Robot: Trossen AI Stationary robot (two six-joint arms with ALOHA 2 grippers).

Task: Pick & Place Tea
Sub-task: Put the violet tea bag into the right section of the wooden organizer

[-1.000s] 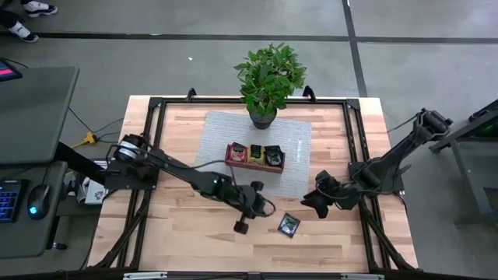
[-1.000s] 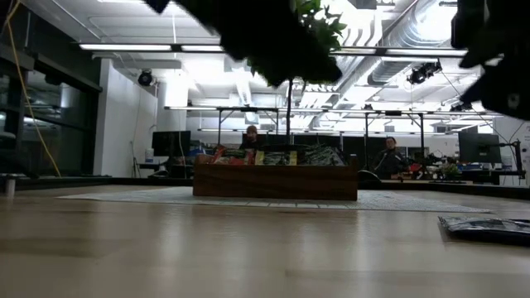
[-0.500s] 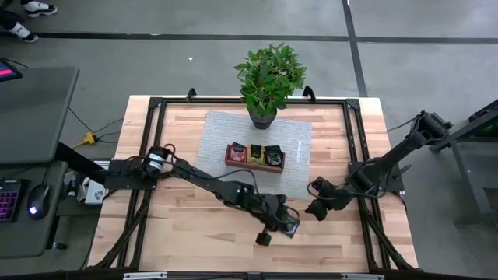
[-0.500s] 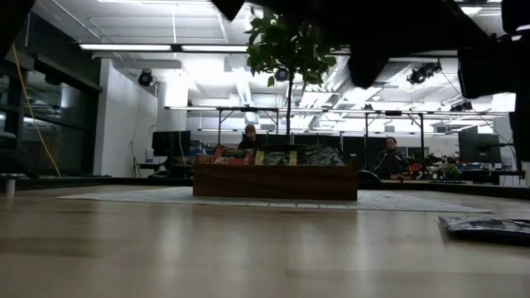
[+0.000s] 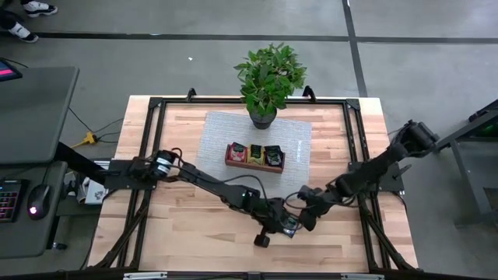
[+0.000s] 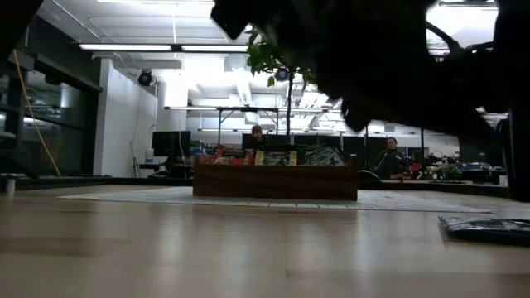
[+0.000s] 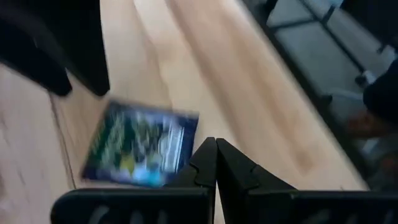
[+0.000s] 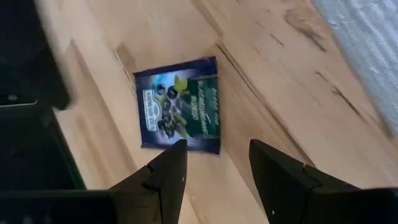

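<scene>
- A dark blue-green tea sachet (image 5: 290, 226) lies flat on the bare wood of the tabletop (image 5: 187, 225), well clear of the wooden tray (image 5: 254, 164) and on the side of it away from the potted plant (image 5: 267, 78).
- The left tool (image 5: 274, 225) sits just beside that sachet, its fingers pressed together and gripping nothing — its wrist view shows the closed tips right at the sachet's (image 7: 140, 144) edge.
- The right tool (image 5: 303, 214) hangs close on the sachet's other side, fingers parted and empty; in its wrist view the sachet (image 8: 180, 111) lies just beyond the gap.
- The tray rests on a grey mat (image 5: 222, 132) and holds more tea (image 5: 255, 154) in its compartments: red, yellow-green and dark packets.
- In the low view the tray (image 6: 275, 181) stands in the middle distance, and the lone sachet (image 6: 487, 227) lies nearer.
</scene>
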